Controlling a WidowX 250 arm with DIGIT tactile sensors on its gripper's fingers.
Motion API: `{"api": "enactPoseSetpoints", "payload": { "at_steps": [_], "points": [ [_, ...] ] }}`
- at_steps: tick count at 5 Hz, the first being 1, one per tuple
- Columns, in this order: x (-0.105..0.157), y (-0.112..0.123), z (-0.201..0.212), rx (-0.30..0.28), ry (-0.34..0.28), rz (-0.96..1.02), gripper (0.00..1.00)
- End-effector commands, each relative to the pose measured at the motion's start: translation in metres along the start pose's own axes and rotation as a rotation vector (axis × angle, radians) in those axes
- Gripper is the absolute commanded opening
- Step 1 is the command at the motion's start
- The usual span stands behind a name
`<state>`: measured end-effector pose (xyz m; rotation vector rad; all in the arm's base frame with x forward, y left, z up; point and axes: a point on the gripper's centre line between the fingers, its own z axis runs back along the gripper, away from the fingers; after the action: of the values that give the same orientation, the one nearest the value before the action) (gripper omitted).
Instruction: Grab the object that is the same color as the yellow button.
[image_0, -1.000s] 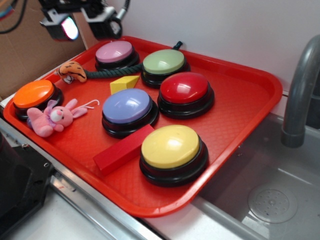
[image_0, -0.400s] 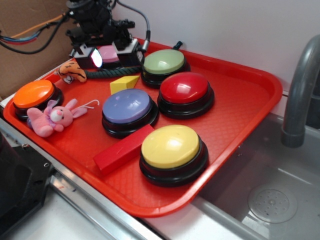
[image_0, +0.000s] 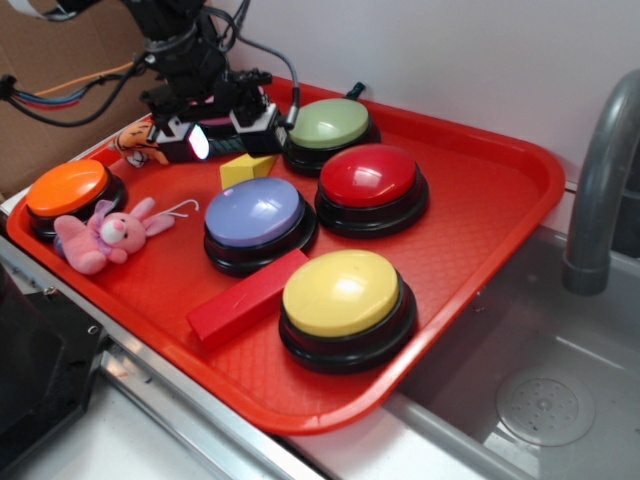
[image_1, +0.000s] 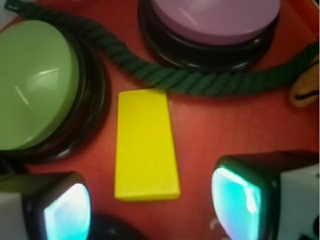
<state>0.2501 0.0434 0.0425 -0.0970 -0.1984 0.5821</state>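
Note:
The object, a small yellow wedge block (image_0: 248, 167) (image_1: 146, 145), lies flat on the red tray (image_0: 470, 200) between the pale green button (image_0: 328, 125) (image_1: 30, 85) and the blue-purple button (image_0: 255, 213). My gripper (image_0: 222, 133) (image_1: 152, 205) hovers just above and behind the wedge, open, its two glowing pads (image_1: 237, 197) spread wider than the block, nothing between them. The yellow button (image_0: 342, 293) sits at the tray's near edge.
A pink-lilac button (image_1: 215, 20) and dark green rope (image_1: 200, 82) lie just beyond the wedge. Also on the tray: red button (image_0: 370, 176), orange button (image_0: 67, 188), red rectangular block (image_0: 245, 298), pink bunny toy (image_0: 100, 235), tiger toy (image_0: 135, 145). A sink and faucet (image_0: 600, 180) are at right.
My gripper has come down from the back left corner toward the tray, moving forward over the pink-lilac button to just above the yellow wedge. The objects on the tray have not moved.

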Motion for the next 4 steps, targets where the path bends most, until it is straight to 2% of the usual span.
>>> {"api": "enactPoseSetpoints", "payload": {
  "at_steps": [1, 2, 3, 4],
  "points": [
    [0.007, -0.003, -0.015, -0.036, 0.013, -0.025, 1.00],
    [0.005, -0.004, -0.018, 0.000, -0.011, -0.021, 0.71],
    [0.004, -0.002, -0.016, -0.015, -0.033, -0.007, 0.00],
    [0.004, -0.002, -0.008, -0.008, -0.046, -0.018, 0.00]
  ]
}}
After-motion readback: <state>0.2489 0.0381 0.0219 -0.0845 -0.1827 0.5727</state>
